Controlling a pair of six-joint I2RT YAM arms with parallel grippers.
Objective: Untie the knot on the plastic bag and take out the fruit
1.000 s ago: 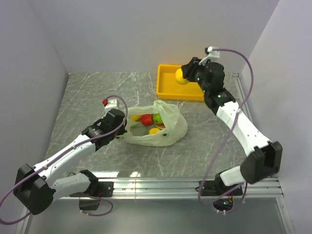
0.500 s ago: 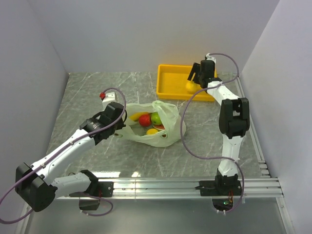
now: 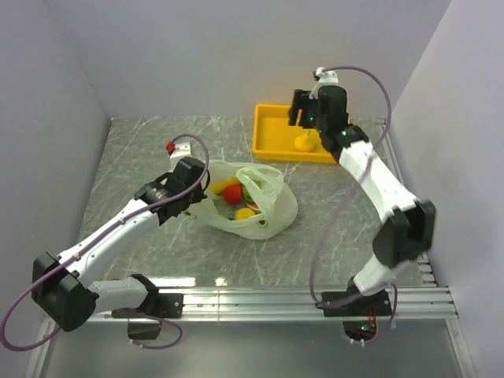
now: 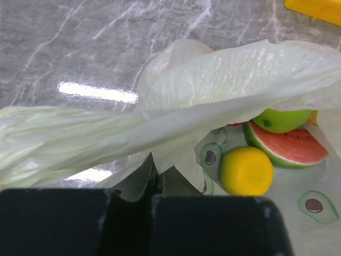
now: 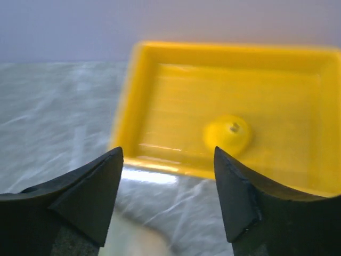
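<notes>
While spread and empty, right gripper (image 5: pixel 168 154) just behind small yellow pear (image 5: pixel 228 134) in rigid yellow tray (image 5: pixel 128 106) (left gripper (image 4: pixel 154 176) pinched tight on pale green plastic bag (image 4: pixel 213 80)).

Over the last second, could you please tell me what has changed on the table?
The right gripper opened and let go of the yellow fruit, which it had held above the yellow tray; the fruit now lies in the tray, apart from the fingers. The left gripper stayed shut on the plastic bag, and the other fruit stayed inside it.
</notes>
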